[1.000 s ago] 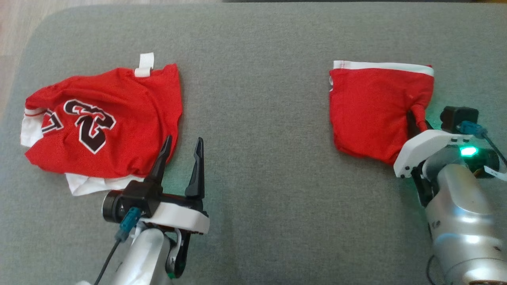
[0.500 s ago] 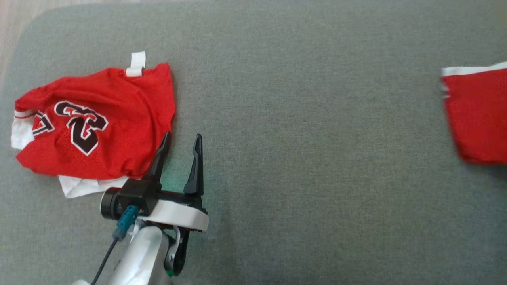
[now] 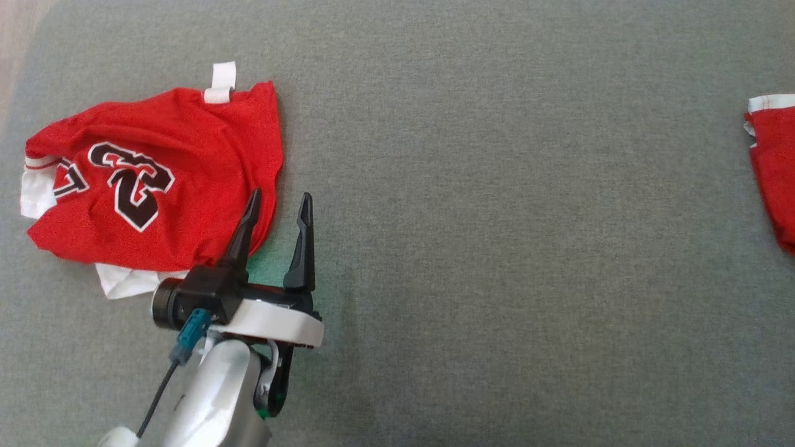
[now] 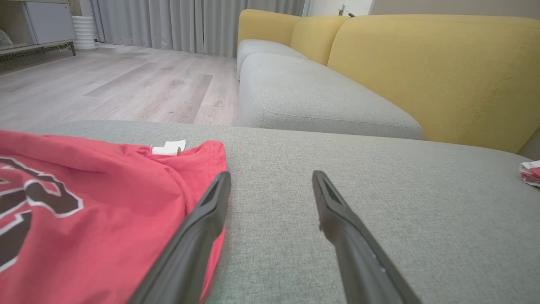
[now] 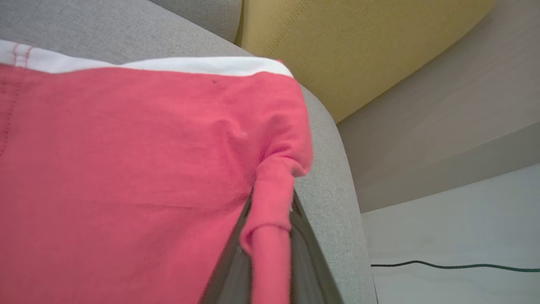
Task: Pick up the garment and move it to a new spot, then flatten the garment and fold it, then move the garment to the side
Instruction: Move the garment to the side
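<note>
Left gripper (image 3: 279, 195): jaws parted, both dark fingers (image 3: 302, 242) straight and pointing away from the wrist, nothing between them. Left forearm (image 3: 217, 397) runs back and down from the wrist.

Right gripper (image 5: 274, 202): fingers closed together, pinching a fold of the red garment (image 5: 126, 147).

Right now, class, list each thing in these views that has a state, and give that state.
Numbered jersey: crumpled, lying on the cushion.
Red garment: one corner bunched up and pinched.
Left pincer: open, holding nothing.
Right pincer: shut on the red garment.
</note>
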Motion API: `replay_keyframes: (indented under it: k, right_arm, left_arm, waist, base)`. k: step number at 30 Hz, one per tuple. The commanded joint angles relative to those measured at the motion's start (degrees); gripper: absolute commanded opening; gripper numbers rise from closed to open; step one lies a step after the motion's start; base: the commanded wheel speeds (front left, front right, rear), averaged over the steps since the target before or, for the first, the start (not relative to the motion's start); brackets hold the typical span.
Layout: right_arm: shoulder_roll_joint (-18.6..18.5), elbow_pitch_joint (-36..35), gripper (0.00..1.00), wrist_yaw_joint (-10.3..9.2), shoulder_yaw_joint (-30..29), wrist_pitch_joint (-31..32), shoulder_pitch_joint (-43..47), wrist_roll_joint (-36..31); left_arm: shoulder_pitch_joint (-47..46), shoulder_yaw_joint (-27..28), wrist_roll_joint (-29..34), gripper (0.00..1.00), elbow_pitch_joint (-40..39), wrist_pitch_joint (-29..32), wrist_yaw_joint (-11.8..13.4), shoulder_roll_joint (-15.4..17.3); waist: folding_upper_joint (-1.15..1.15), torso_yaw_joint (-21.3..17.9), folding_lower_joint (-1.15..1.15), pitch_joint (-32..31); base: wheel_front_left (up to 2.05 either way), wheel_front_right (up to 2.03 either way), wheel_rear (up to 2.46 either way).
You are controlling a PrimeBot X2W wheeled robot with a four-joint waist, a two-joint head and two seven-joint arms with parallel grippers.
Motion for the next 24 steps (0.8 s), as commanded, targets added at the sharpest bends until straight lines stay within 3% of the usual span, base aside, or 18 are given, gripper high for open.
replay_keyframes:
  k: [1, 2, 3, 4, 13, 24]
  right_arm:
    - [-1.09, -1.96, 0.0, -0.11, -0.48, 0.08, 0.2, -0.47]
    - [-0.64, -2.03, 0.19, -0.11, -0.93, 0.05, 0.29, -0.56]
    - [-0.19, -2.23, 0.95, -0.11, -1.53, -0.08, 0.33, -0.61]
    - [0.3, -2.51, 1.0, -0.11, -2.15, -0.24, 0.36, -0.67]
    - [6.75, -5.93, 1.0, -0.11, -2.72, -4.41, -0.19, 0.22]
    - [22.03, -20.23, 1.0, -0.11, 3.55, -10.11, 1.08, 12.62]
  left_arm:
    - [-1.3, 1.82, 0.08, 1.0, -1.32, -0.47, 0.04, 0.33]
    - [-1.29, 1.85, 0.11, 1.0, -1.25, -0.47, 0.06, 0.33]
    - [-1.25, 1.86, 0.15, 1.0, -1.19, -0.47, 0.06, 0.33]
    - [-1.17, 1.87, 0.16, 1.0, -1.15, -0.47, 0.07, 0.33]
    - [1.06, 2.42, 0.07, 1.0, -1.38, -0.47, 0.34, 0.33]
    - [4.62, 4.35, 0.65, 1.0, -2.25, -0.47, 0.83, 0.33]
  waist:
    - [0.0, -0.17, 0.0, -0.33]
    - [0.0, -0.29, 0.0, -0.63]
    - [0.0, -0.43, 0.0, -1.0]
    - [0.0, -0.59, 0.0, -1.45]
    - [0.0, -2.38, 0.0, -8.43]
    - [0.0, -3.47, 0.0, -16.15]
  base:
    - [0.0, 0.0, 0.0]
    - [0.0, 0.0, 0.0]
    - [0.0, 0.0, 0.0]
    - [0.0, 0.0, 0.0]
    - [0.0, 0.0, 0.0]
    - [0.0, 0.0, 0.0]
